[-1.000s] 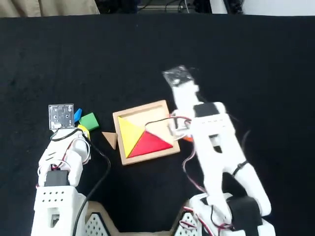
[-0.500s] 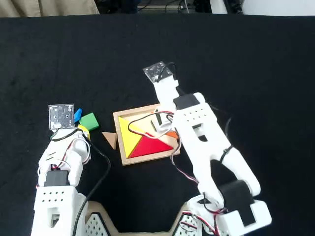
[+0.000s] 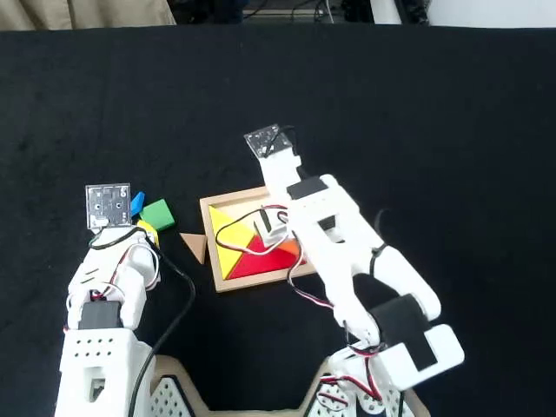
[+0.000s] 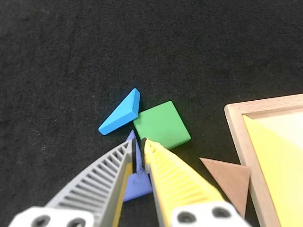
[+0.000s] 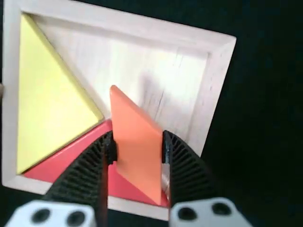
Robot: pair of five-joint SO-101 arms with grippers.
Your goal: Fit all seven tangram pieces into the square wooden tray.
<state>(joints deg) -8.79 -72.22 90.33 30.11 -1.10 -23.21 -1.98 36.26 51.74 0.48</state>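
The square wooden tray (image 3: pixel 252 280) holds a large yellow triangle (image 3: pixel 228 239) and a large red triangle (image 3: pixel 265 259). My right gripper (image 5: pixel 137 142) hangs over the tray (image 5: pixel 215 94), shut on an orange parallelogram (image 5: pixel 130 118) held above the red piece (image 5: pixel 61 161) and beside the yellow one (image 5: pixel 47 109). My left gripper (image 4: pixel 137 144) is left of the tray, its fingers shut over a purple triangle (image 4: pixel 136 184). Just beyond its tips lie a green square (image 4: pixel 162 125) and a blue triangle (image 4: pixel 120 113). A brown triangle (image 4: pixel 227 178) lies beside the tray's left rim.
The table is covered in black cloth. The right arm (image 3: pixel 347 252) stretches over the tray's right half. The loose pieces, green (image 3: pixel 157 214), blue (image 3: pixel 136 204) and brown (image 3: pixel 195 245), cluster left of the tray, close to the left arm (image 3: pixel 109 287).
The right arm has swung left from the tray's right edge to over the tray, carrying the orange piece. The left arm has not moved.
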